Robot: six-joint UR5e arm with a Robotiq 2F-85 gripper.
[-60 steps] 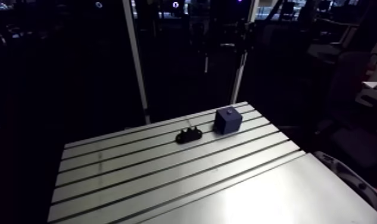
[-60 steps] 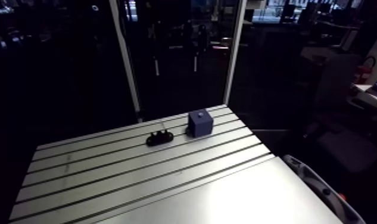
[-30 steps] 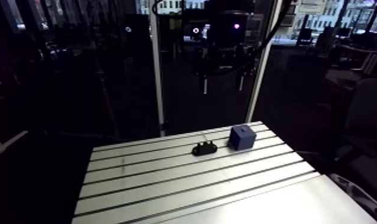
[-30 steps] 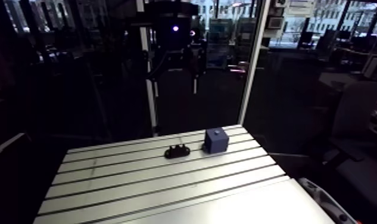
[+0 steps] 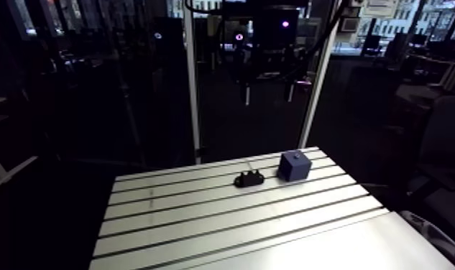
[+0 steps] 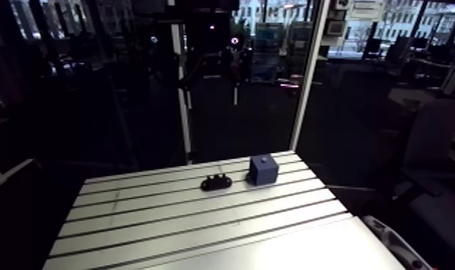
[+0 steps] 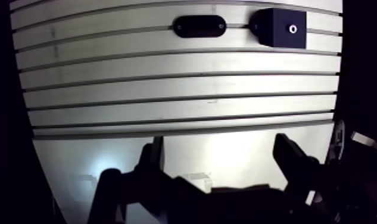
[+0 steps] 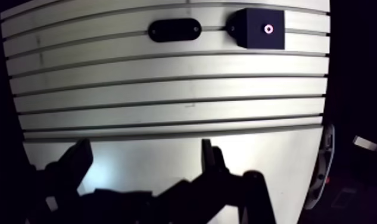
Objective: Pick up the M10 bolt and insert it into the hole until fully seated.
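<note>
1. Toward the far edge of the slotted bench (image 7: 167, 89), well ahead of the hand (image 7: 220, 143), sits a dark blue block (image 7: 274, 30) with a small metal bolt head on its top face.
2. Just beside the block, with a narrow gap between them, lies a black oblong holder (image 7: 199, 25). The same slot of the bench runs under both.
3. The arm view shows small dark studs (image 5: 252, 174) standing up from the holder. The M10 bolt stands in the top of the block.
4. The hand hangs high over the near, smooth part of the bench, well apart from both holder and block.
5. Its two fingers (image 7: 156, 156) are spread wide, with only bare bench showing between them.
</note>
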